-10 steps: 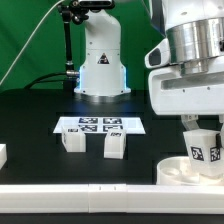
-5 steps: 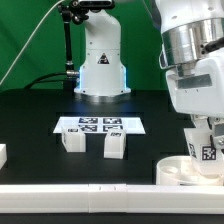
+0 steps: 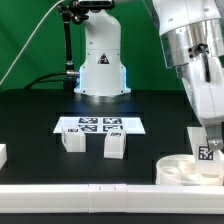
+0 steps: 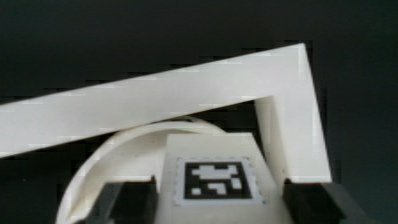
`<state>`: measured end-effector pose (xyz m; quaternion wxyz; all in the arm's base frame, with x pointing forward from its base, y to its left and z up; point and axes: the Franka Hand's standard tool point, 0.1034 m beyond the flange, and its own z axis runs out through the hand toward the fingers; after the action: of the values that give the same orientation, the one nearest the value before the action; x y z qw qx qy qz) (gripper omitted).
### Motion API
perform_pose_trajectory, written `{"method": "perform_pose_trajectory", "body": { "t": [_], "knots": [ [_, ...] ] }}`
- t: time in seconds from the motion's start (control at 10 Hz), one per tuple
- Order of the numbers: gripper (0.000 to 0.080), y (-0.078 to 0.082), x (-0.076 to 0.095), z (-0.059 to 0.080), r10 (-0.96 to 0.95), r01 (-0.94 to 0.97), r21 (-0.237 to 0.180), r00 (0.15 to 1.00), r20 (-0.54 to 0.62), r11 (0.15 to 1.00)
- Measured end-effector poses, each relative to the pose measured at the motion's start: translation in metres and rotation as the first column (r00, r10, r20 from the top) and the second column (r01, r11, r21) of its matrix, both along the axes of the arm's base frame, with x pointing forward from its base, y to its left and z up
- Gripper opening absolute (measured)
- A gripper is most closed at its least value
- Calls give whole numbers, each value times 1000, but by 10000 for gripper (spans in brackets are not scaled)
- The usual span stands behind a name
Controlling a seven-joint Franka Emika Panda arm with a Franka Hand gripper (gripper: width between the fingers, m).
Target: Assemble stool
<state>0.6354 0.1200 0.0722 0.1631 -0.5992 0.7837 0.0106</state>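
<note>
One leg [image 3: 204, 154] is clamped in the closed gripper [image 3: 207, 143], standing on the seat [image 3: 178, 172] at the exterior view's right; probably the first leg going in; loose leg [image 3: 72, 140] and second loose leg [image 3: 114, 146] wait near the marker board [image 3: 100, 124]; most work is left; since a second ago the wrist has rotated and the held leg has turned with it.

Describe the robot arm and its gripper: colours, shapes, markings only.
The arm has a glossy white rounded shell and a ribbed silver-grey cylindrical wrist section. The gripper below has a blocky white body; its fingers look dark and flat-sided in the wrist view.
</note>
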Motion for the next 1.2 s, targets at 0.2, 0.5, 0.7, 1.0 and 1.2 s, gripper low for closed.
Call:
{"method": "perform_pose_trajectory", "body": {
  "t": [0.2,0.5,0.7,1.0,1.2],
  "knots": [
    [340,3,-1,0,-133,134,45,991,-30,990],
    [340,5,-2,-1,-246,250,81,967,-63,965],
    [340,5,-3,-1,-325,333,103,942,-90,937],
    [340,7,-4,-3,-406,421,126,905,-125,898],
    [513,9,-5,-2,-372,386,121,920,-123,914]
  ]
}}
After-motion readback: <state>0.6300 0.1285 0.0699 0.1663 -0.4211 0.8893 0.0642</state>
